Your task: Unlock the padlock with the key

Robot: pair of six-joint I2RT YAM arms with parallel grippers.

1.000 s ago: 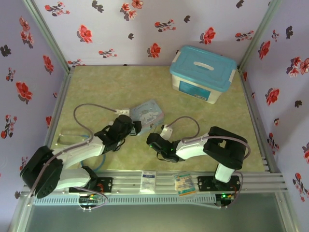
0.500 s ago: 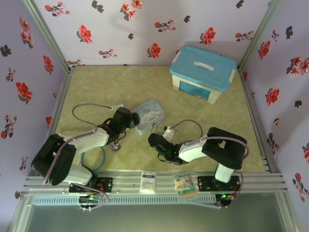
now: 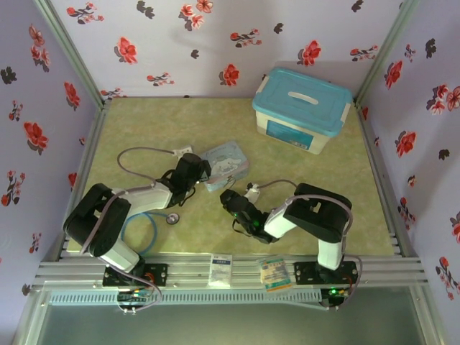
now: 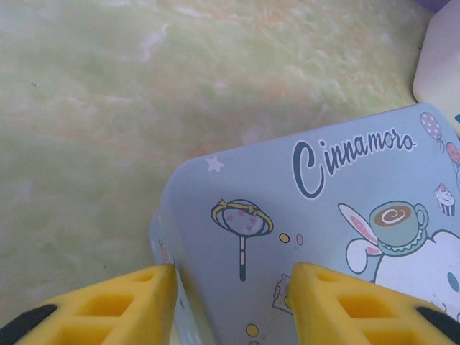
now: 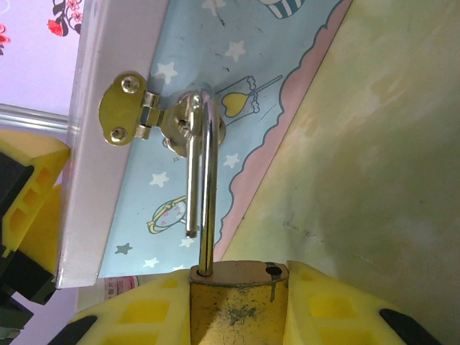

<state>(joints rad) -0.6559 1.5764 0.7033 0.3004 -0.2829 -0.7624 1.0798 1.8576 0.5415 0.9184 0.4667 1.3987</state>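
Purple floral walls box in a pale green marbled surface (image 3: 180, 122), kinda stone-look vinyl. Far left, near the rail, there's a round silvery disc (image 3: 171, 219) on a loop of blue tube (image 3: 154, 231). The left gripper (image 4: 231, 277) is a bit under half open and closing, chunky yellow waffle-pattern fingers (image 4: 108, 309) on either side of the near corner of the tin (image 4: 323, 237); can't tell if they actually touch it. The tin is smooth pale blue metal with rounded corners, a white long-eared cartoon critter, a teacup and "Cinnamoro" lettering. The left wrist cam is close enough to read that, while from overhead it's just a small blue rectangle between the two arms. The right wrist cam has the good stuff: a brass hasp (image 5: 129, 108) on the tin's side, and the padlock (image 5: 237, 309), scuffed brass body, squeezed between the yellow fingers of the right gripper (image 5: 233, 280). Its shiny round-bar shackle (image 5: 201, 180) hooks through the hasp's staple, and one leg ends free above the body, with an empty hole showing in the top. Overhead, a small white knob (image 3: 251, 192) sits just beside that gripper, and far right at the back is a white plastic box with a teal lid (image 3: 302, 108).
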